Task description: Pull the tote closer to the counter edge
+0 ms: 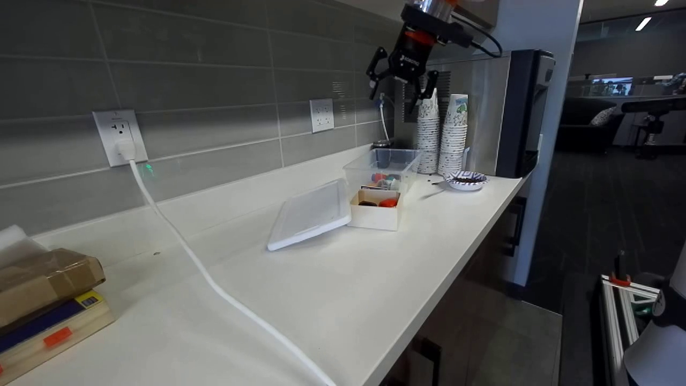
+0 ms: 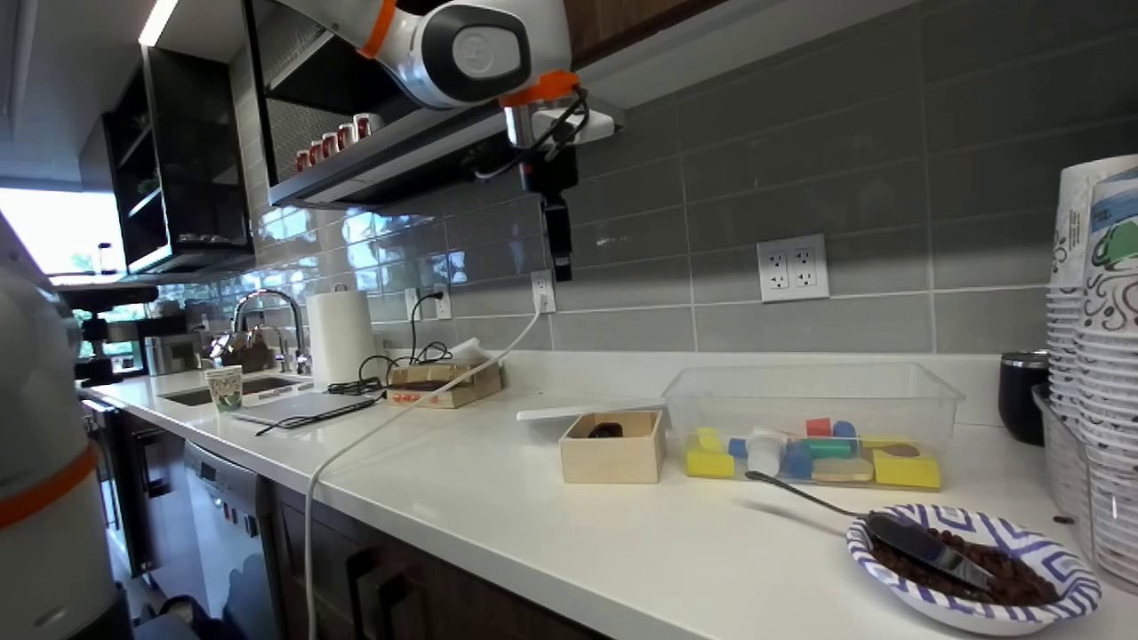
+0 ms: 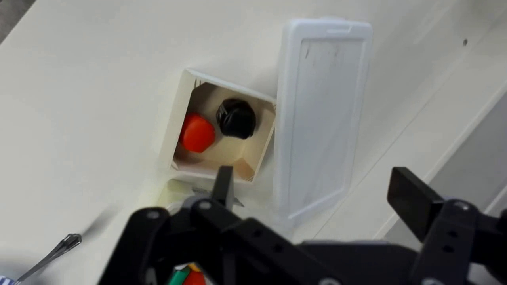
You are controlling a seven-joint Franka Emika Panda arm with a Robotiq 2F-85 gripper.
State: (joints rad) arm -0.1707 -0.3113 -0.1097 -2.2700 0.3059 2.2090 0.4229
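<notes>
The tote is a clear plastic bin [image 1: 370, 171] with coloured blocks inside. It stands on the white counter [image 1: 348, 279] near the back wall, and shows in both exterior views [image 2: 809, 391]. In the wrist view my gripper's fingers mostly hide it; a few coloured blocks show at the bottom. My gripper [image 1: 394, 102] is open and empty, high above the counter; it also shows in an exterior view [image 2: 562, 267]. In the wrist view the fingers [image 3: 311, 178] are wide apart, with the white lid and bare counter below between them. The gripper touches nothing.
A small wooden box [image 2: 611, 460] with red and black items stands beside the tote. A white lid [image 3: 326, 118] leans tilted beside the box. A paper plate [image 2: 987, 613] with a spoon, cup stacks [image 1: 453, 136] and a black tumbler [image 2: 1022, 400] stand nearby. A white cable [image 1: 230, 295] crosses the counter.
</notes>
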